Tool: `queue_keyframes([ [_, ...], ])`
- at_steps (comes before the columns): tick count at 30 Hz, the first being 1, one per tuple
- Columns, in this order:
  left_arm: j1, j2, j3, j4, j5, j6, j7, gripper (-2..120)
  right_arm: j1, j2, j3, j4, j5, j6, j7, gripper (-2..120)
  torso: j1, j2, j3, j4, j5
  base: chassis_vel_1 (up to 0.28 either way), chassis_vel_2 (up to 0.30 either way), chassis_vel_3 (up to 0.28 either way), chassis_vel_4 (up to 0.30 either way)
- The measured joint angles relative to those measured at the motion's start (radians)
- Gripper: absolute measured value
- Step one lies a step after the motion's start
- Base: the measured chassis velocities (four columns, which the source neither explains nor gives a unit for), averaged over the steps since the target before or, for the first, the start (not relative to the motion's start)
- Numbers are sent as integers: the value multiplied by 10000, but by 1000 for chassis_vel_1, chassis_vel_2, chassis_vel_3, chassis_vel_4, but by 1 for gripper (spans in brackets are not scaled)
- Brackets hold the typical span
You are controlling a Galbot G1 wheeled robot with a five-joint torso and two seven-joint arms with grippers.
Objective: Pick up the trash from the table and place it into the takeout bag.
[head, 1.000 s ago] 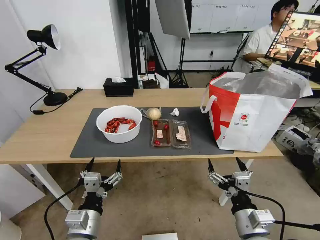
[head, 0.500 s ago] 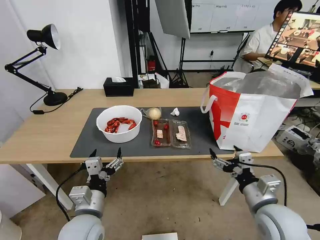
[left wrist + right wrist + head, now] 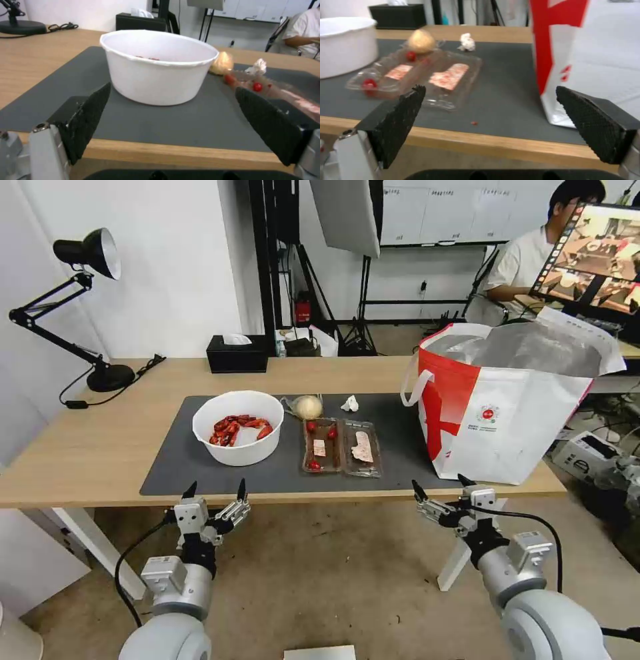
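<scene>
Both arms have come forward over the last second, and they now sit just short of the bench's (image 3: 87, 460) near edge. The left gripper (image 3: 216, 491), fingers spread and empty, faces the bowl (image 3: 238, 427); in its wrist view the bowl (image 3: 156, 67) stands squarely between the two fingers, still well beyond them. The right gripper (image 3: 440, 487), also spread and empty, has swung inward to the edge just beside the bag's (image 3: 520, 407) lower front corner, looking across at the clamshell (image 3: 416, 75).

Nothing on the bench has moved. On the dark mat (image 3: 393, 460) the bowl stands at the left and the clamshell (image 3: 342, 447) lies flat beside it. Behind them are the bun (image 3: 308, 407) and the tissue (image 3: 350, 404). The bag stands open at the right end.

So this looks like the approach: no trash is lifted yet, and everything remains to be bagged.
</scene>
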Motion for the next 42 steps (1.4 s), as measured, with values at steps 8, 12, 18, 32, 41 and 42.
queue_keyframes([
  [8, 17, -281, -123, -86, 20, 214, 132, 100, 536, 27, -1218, 233, 3119, 477, 1511, 100, 0, 0, 0, 0, -2, 0, 0, 0, 0],
  [12, 105, -45, -212, -156, 19, 255, 259, 100, 1080, 97, -1843, 531, 6153, 547, 3036, 100, -1, 0, -1, 1, -2, 0, 0, 0, 0],
  [18, 202, 315, -362, -230, -66, 395, 344, 100, 2066, 311, -2333, 547, 10239, 1049, 5128, 100, 0, 1, 0, 1, -2, 0, 0, 0, 0],
  [32, 243, 567, -618, -171, -374, 513, 382, 100, 3704, 1623, -3015, -1133, 11841, 2154, 6537, 100, -1, 0, 0, 1, -3, 0, 0, 0, 0],
  [41, 343, 573, -705, -131, -407, 499, 357, 100, 4300, 2435, -3244, -1896, 11723, 2205, 6831, 100, 0, 1, -1, 1, -2, 0, 0, 0, 0],
  [42, 343, 573, -705, -131, -407, 499, 357, 100, 4300, 2435, -3244, -1896, 11723, 2205, 6831, 100, 0, 1, -1, 1, -2, 0, 0, 0, 0],
])
